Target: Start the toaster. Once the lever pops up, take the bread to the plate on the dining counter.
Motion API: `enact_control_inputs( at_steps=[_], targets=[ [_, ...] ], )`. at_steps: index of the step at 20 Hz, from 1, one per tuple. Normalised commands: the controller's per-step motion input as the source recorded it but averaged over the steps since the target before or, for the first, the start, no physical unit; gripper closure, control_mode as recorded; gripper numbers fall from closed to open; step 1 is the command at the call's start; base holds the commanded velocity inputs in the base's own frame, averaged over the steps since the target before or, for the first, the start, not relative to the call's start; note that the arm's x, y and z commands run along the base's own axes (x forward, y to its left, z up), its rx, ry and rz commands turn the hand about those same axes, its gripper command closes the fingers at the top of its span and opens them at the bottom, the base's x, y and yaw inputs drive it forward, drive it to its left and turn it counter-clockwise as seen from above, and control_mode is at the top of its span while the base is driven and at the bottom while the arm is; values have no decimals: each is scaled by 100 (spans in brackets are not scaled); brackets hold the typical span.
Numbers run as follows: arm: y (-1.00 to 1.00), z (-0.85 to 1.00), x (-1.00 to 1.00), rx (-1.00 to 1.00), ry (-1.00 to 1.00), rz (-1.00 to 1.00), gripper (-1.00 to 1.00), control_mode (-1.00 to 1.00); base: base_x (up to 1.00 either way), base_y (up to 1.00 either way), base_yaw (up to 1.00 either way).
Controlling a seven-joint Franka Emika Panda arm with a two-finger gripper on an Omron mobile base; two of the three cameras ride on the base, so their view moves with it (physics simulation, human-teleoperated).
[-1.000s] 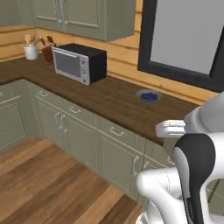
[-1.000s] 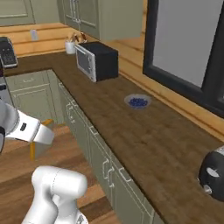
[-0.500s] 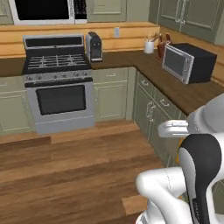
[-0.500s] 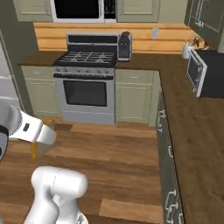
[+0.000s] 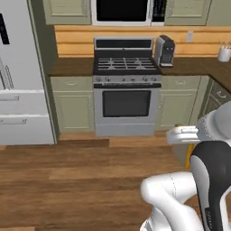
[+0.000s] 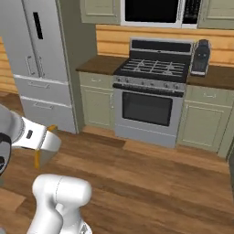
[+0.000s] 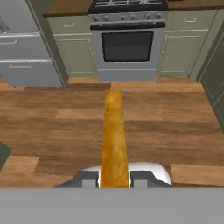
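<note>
The claw (image 7: pixel 114 178) is closed on the bread (image 7: pixel 114 135) — the toasted slice stands edge-on between its two tips, held over the wooden floor (image 7: pixel 52 127). Ahead stand the stove (image 5: pixel 126 85) and the refrigerator (image 5: pixel 20 72) — well apart from the slice.

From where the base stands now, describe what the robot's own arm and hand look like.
The arm is glossy white, built of rounded tubular links, with a dark grey to black joint section between links at the right of the left base view. The hand ends in two small dark grey finger tips on a white body. No cables are visible, only small markings.
</note>
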Motion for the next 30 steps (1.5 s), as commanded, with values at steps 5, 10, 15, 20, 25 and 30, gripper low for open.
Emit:
enact_control_inputs(
  at_steps=[5,10,15,20,25,30],
  targets=[
    [0,0,0,0,0,0,100,100,100,87,29],
    [0,0,0,0,0,0,100,100,100,49,37],
    [0,0,0,0,0,0,100,100,100,7,55],
    [0,0,0,0,0,0,100,100,100,0,67],
    [0,0,0,0,0,0,100,100,100,0,71],
    [0,0,0,0,0,0,100,100,100,-6,71]
  ],
)
